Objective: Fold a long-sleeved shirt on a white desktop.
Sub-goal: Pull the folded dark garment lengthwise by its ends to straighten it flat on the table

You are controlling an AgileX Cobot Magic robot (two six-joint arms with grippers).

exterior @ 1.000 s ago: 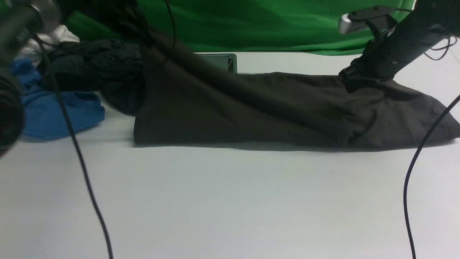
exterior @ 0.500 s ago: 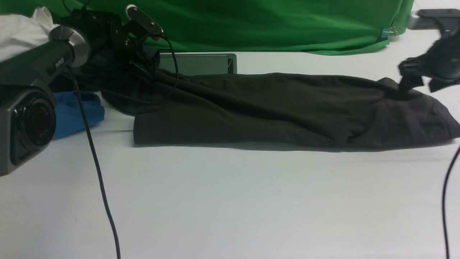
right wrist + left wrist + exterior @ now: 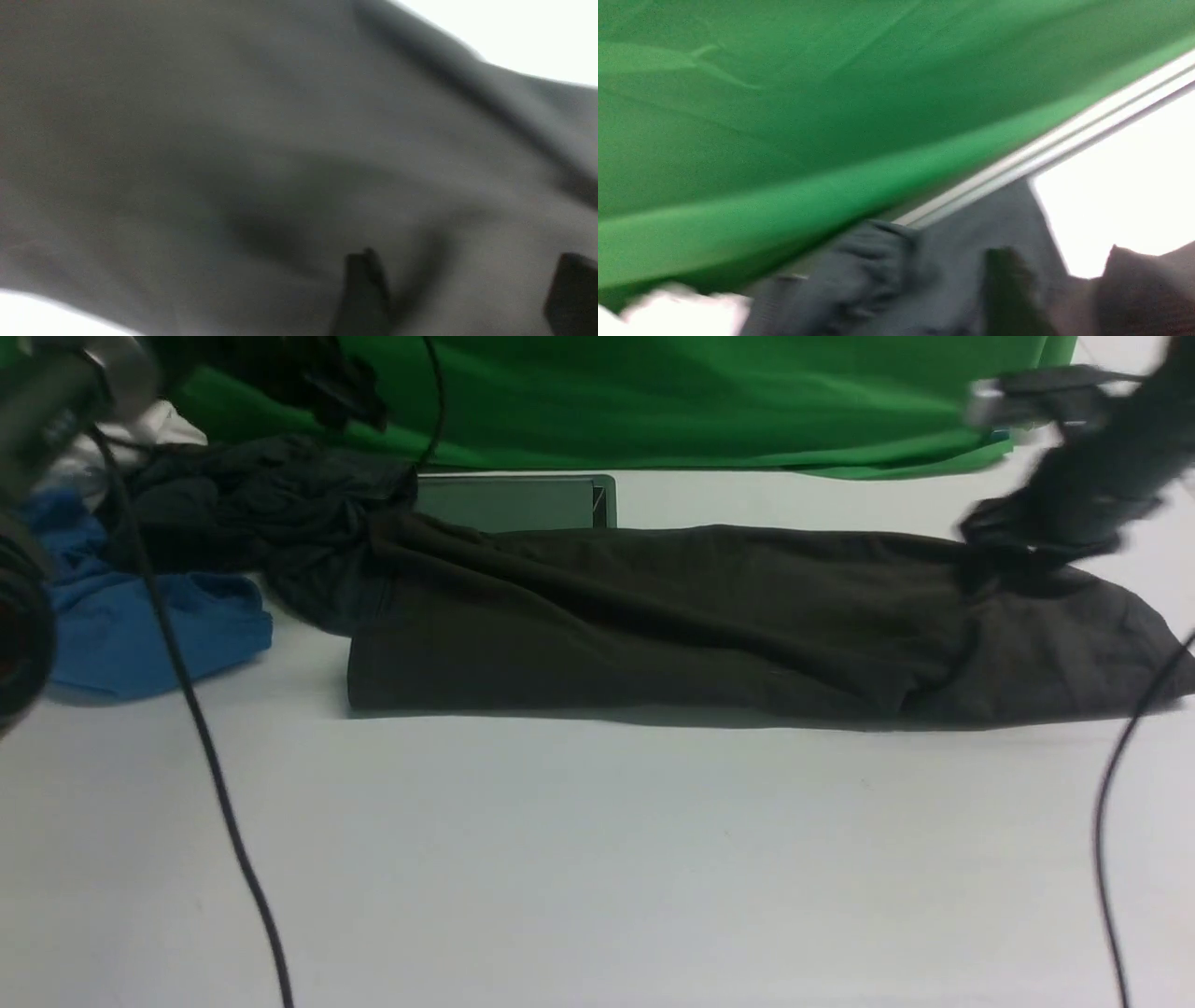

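We see a dark olive-charcoal long-sleeved shirt (image 3: 653,663) lying as a long, low band on a white desktop (image 3: 597,859). Our landmark is the grey case (image 3: 509,504) at the back of the desktop. The shirt lies on the near side of the case, hiding its near edge, and runs from a little left of it to far off to its right, almost out of our view.

To the left of the case are a rumpled blackish-teal garment (image 3: 280,513), which touches the shirt's left end, and a blue garment (image 3: 154,625).

We judge the folding to be at an early-to-middle stage. The band shape, with a second layer just showing along the near edge, suggests one lengthwise fold. Still ahead are smoothing the long diagonal ridge and the creases far right of the case, then folding the width into a compact bundle. We cannot make out how the sleeves are tucked.

Our right gripper (image 3: 467,275) is well to the right of the case, low over the shirt, fingers spread with no cloth pinched between them. Our left gripper (image 3: 350,406) is raised to the left of the case, beyond the blackish-teal garment and clear of the shirt; its jaws are parted. The next move probably calls for straightening the right portion; a hurried tug could skew the layers.
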